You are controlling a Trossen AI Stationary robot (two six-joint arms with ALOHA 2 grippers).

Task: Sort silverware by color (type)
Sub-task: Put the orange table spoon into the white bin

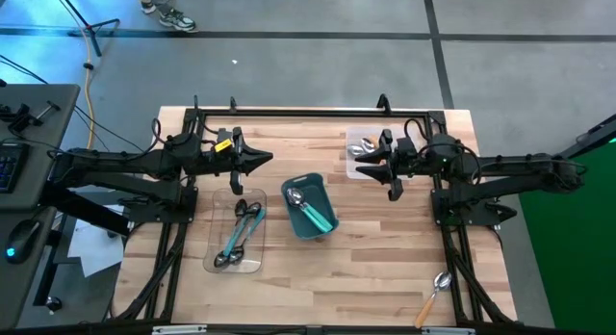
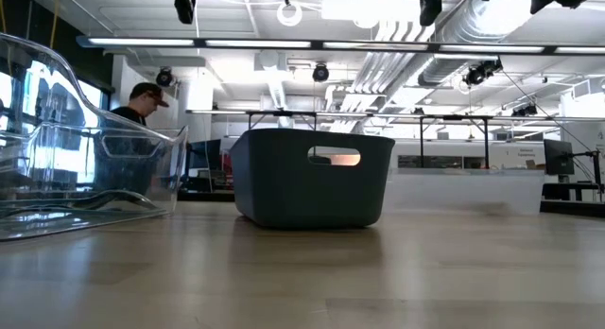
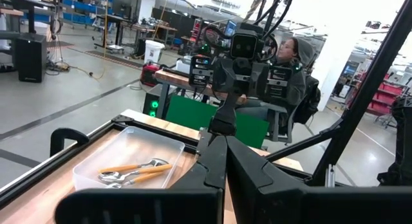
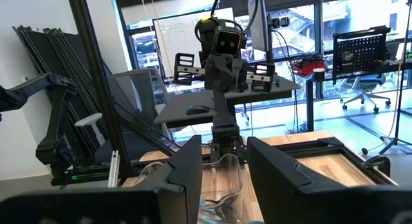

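Note:
A teal-handled spoon (image 1: 310, 212) lies inside the teal bin (image 1: 325, 193) at mid-table. More spoons (image 1: 238, 237), teal and dark, lie in a clear tray (image 1: 218, 263) to the bin's left. Orange-handled spoons (image 3: 132, 170) lie in a second clear tray (image 1: 352, 158) at the far right. One orange-handled spoon (image 1: 432, 296) lies flat on the table near the front right corner. My left gripper (image 1: 264, 162) hovers shut above the table, pointing level toward the right. My right gripper (image 1: 360, 171) faces it, open, with nothing between its fingers (image 4: 187, 172).
The bin (image 2: 312, 178) stands on the wood between the two arms, below their height. A person sits beyond the table in the left wrist view, and another stands behind it in the low view. Bare wood lies in front of the bin and trays.

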